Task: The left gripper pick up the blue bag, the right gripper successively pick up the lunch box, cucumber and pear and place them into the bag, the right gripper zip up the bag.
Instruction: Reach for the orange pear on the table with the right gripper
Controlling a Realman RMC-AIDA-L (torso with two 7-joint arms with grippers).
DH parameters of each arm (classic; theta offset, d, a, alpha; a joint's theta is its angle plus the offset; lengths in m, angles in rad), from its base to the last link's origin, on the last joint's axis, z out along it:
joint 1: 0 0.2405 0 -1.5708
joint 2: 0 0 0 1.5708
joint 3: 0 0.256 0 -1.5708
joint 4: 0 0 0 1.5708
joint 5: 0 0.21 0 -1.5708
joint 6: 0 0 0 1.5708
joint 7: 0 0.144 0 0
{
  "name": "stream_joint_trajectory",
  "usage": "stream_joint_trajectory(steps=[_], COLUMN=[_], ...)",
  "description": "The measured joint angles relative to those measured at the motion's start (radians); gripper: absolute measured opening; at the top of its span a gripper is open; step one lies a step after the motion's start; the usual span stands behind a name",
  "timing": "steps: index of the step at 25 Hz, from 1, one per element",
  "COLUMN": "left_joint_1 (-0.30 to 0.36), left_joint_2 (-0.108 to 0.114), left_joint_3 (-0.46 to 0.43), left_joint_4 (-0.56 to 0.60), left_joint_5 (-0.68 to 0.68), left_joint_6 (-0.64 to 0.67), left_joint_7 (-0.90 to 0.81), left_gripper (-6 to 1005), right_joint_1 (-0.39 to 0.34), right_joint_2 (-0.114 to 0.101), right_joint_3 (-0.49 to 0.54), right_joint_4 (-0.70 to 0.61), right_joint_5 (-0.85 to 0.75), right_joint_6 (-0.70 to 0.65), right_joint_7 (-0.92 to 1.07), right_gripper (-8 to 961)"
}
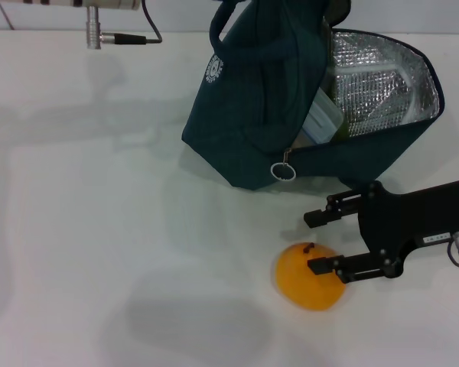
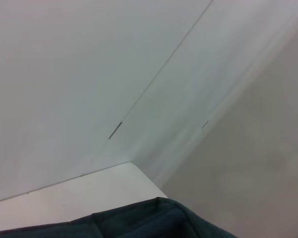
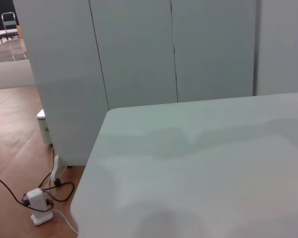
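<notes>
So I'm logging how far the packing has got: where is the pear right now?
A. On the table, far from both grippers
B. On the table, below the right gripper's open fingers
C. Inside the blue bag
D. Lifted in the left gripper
B: the pear lies on the table in front of the blue bag, with the right gripper open above it, not yet closed.

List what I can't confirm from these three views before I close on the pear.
- Left gripper: its fingers appear in no view; the head view's top edge cuts off the blue bag handles where they would hold.
- Cucumber: only a dark green strip behind the lunch box shows; the bag wall hides the rest.
- Right gripper: open above the pear, but finger contact is unclear in the head view; the right wrist view shows neither pear nor fingers.
</notes>
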Motion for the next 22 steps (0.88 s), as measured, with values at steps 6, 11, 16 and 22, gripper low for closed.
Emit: stream_joint_trajectory(steps=[6, 11, 16, 22], left_joint_1=[0.000, 0.001, 0.002, 0.003], left_joint_2=[0.000, 0.000, 0.000, 0.000], left_joint_3=[0.000, 0.000, 0.000, 0.000], left_joint_4=[0.000, 0.000, 0.000, 0.000], left_joint_5=[0.000, 0.000, 0.000, 0.000], left_joint_6=[0.000, 0.000, 0.000, 0.000], left_joint_7=[0.001, 0.001, 0.001, 0.003], left_gripper=[50, 51, 51, 51], right_joint_1=[0.005, 0.008, 0.008, 0.008], right_joint_2=[0.002, 0.002, 0.000, 0.000], right_joint_3=[-0.052, -0.085, -0.087, -0.087], right_joint_4=[0.003, 0.004, 0.004, 0.004], right_joint_5=[0.016, 0.031, 0.041, 0.042], right_joint_6=[0.034, 0.059, 0.063, 0.064], right_joint_7=[-0.001, 0.003, 0.004, 0.006], right_gripper=[600, 600, 537, 461])
